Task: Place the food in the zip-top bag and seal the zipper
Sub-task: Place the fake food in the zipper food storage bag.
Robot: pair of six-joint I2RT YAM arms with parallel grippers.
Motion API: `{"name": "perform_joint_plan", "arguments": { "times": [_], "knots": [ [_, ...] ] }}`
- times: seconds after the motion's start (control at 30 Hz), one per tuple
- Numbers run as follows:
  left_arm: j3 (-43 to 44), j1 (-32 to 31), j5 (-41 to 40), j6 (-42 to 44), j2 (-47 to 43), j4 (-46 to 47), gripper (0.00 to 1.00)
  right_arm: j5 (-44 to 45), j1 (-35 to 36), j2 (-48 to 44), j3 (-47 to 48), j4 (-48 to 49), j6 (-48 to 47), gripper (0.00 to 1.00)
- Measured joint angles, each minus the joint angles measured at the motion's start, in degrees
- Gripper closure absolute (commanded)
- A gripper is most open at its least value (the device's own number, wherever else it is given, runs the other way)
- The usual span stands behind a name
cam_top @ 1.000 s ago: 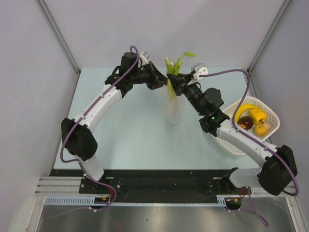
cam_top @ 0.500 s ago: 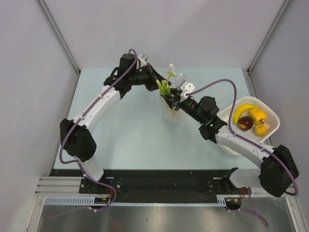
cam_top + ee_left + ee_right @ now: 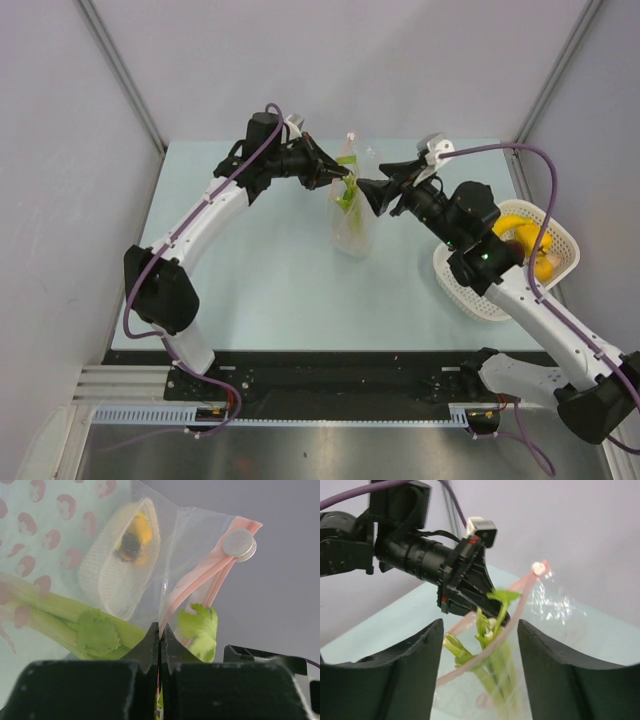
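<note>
The zip-top bag (image 3: 352, 222) stands upright at the table's middle, its mouth open. My left gripper (image 3: 335, 176) is shut on its pink zipper (image 3: 199, 582) edge; the closed tips (image 3: 160, 628) pinch the strip. The green celery (image 3: 346, 192) stands inside the bag, leaves poking out of the mouth (image 3: 492, 630). My right gripper (image 3: 371, 191) hangs open just right of the bag's mouth, with nothing between its fingers (image 3: 417, 672). More food lies in the basket: the banana (image 3: 516, 222) and a small orange-yellow fruit (image 3: 545, 264), partly hidden by my right arm.
The white perforated basket (image 3: 470, 296) sits at the right edge of the table, under my right forearm. It also shows through the clear bag as the basket (image 3: 107, 587) in the left wrist view. Grey walls stand close behind.
My right gripper opened and let go of the celery, which dropped lower into the bag. The gripper then drew back up and to the right. The left gripper kept its hold.
</note>
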Motion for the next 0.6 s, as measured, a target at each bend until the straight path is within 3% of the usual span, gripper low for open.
{"name": "perform_joint_plan", "arguments": {
  "times": [0.2,0.37,0.53,0.6],
  "knots": [
    [0.0,-0.37,-0.57,0.07,0.0,-0.04,1.0,-3.28,-7.15,1.03,2.49,-11.82,11.19,0.5],
    [0.02,-1.27,-1.53,0.24,0.0,-0.07,1.0,-5.73,-9.73,5.4,2.73,-16.2,17.97,0.54],
    [0.02,-2.25,-1.9,0.42,0.0,-0.09,1.0,-7.23,-9.81,8.04,4.28,-17.33,21.57,0.56],
    [0.02,-2.47,-2.1,0.61,0.0,-0.15,1.0,-8.13,-9.92,8.76,5.2,-16.96,22.64,0.49]
  ]
}}
